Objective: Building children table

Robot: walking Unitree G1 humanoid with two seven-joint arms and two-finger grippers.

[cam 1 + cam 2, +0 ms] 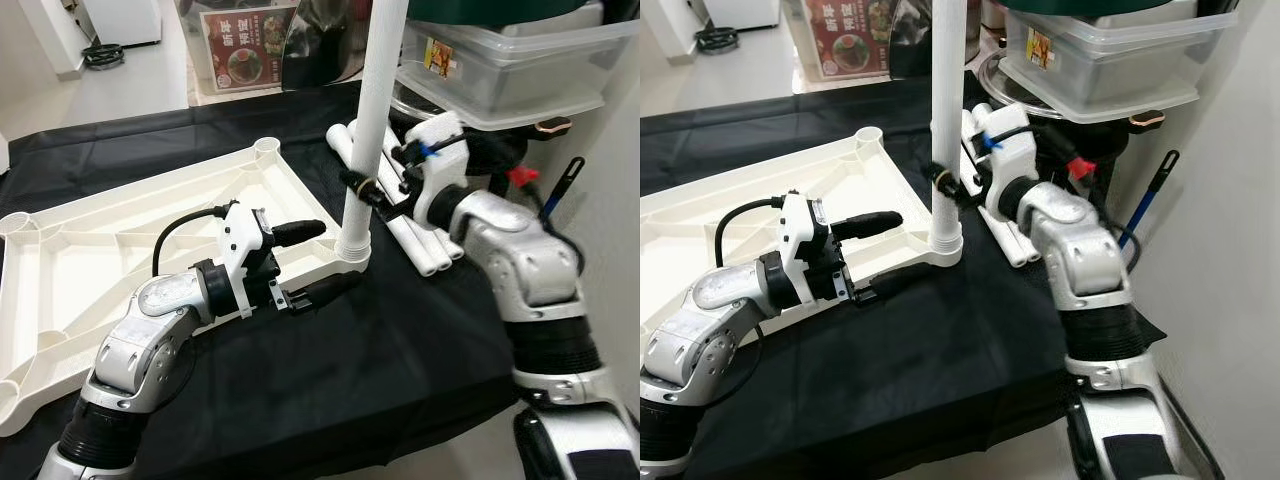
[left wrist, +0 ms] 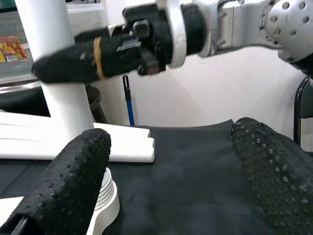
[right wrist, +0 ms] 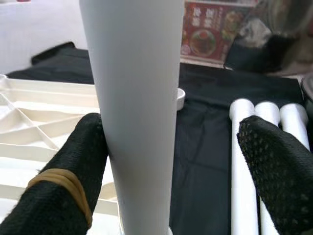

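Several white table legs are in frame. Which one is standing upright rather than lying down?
The leg seated in the near corner socket of the upside-down tabletop, with the right gripper around it. The other legs lie flat, side by side on the black cloth.

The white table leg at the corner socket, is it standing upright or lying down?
Upright: the white table leg stands in the corner socket of the upturned tabletop; the right gripper is around it.

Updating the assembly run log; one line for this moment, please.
leg upright in tabletop corner socket | right gripper open around leg | left gripper open beside socket
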